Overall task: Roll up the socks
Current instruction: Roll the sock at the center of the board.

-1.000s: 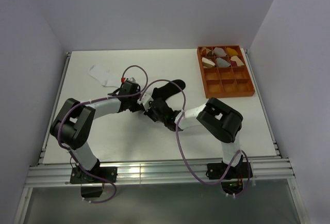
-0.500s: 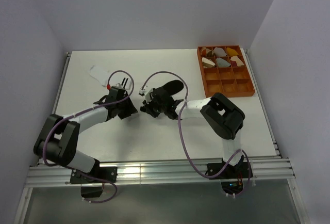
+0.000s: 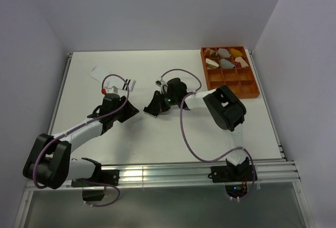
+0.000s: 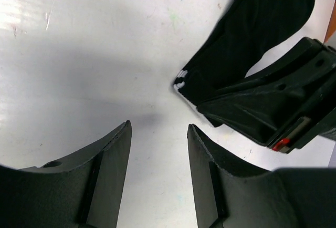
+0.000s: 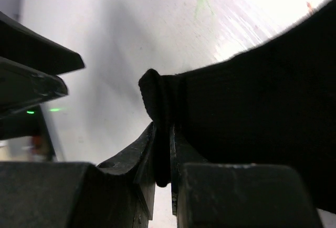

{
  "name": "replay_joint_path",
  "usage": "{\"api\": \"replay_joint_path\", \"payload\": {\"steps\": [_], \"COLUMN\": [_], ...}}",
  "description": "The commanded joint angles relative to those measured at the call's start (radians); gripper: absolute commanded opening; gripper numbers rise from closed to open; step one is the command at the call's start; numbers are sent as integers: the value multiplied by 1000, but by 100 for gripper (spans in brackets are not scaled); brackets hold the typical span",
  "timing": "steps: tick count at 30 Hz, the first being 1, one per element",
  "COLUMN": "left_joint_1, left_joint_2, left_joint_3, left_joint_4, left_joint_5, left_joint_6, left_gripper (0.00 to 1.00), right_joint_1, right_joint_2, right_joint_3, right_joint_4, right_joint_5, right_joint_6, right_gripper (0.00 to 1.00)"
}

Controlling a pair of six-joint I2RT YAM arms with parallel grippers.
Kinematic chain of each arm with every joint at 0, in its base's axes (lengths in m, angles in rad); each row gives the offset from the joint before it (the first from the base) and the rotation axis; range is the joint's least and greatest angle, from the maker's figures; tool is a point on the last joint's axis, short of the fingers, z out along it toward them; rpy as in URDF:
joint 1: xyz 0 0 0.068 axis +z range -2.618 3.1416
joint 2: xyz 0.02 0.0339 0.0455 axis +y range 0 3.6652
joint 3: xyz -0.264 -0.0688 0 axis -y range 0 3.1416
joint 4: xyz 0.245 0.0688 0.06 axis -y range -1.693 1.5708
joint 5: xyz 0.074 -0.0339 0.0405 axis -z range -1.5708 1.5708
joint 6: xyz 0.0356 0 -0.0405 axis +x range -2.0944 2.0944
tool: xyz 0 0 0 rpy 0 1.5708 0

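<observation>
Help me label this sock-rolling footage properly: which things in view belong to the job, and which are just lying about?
Part of the job:
black sock, pinched by the right gripper
white sock, lying on the table's far left
left gripper, open and empty

Just lying about:
orange tray
rolled bundles in its far compartments

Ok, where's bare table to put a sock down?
Bare: the far strip between white sock and tray, and the near-right corner. Crowded: the middle, where left fingers face right fingers pinching the black sock.
</observation>
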Motion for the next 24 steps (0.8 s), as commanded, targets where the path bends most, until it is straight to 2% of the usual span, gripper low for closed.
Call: {"api": "replay_joint_path", "payload": {"steps": [1,3,11,24], "left_joint_1": [-1,-5,-51,-74], "left_joint_2": [25,44,171,298], "left_joint_3": [-13,-1,66,92], "left_joint_4": [102,112,141,190], "left_joint_5": [31,33,17,-19], "left_joint_6": [-23,-24,-35,-98], "left_gripper": [53,53,53,50], "right_joint_1": [-20,-37,-52,-54], "right_joint_2": [53,67,109,128], "right_joint_3": [-47,-62,-78,-92], "right_joint_4": [90,138,178,192], "right_joint_5": [-137,-155,-180,-168], "right_joint_6": [211,291,402,416], "right_gripper": [0,0,0,0]}}
